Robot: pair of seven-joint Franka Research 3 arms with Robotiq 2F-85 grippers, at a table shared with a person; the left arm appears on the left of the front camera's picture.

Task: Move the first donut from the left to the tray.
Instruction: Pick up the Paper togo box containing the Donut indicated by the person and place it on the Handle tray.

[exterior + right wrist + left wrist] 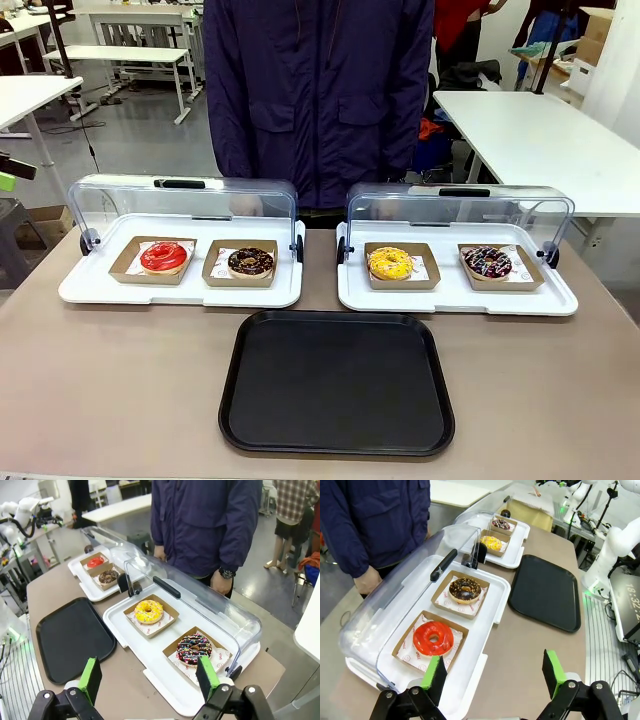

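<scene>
Resting in cardboard holder (152, 262) on left display tray (180, 292), red donut (163, 256) is untouched, beside chocolate donut (250, 262), clear lid raised. Black tray (335, 385) is bare, well apart from donut. Nothing done yet: grasp, lift, carry and set-down all left. Left gripper (495, 667) spread wide, empty, hovers at display tray's near edge, short of donut. Right gripper (149, 675) likewise wide, holds nothing.

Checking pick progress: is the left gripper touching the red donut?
Apart. The front view shows the red donut in its holder with nothing else touching it; the left wrist view shows the left gripper open, short of it.
</scene>
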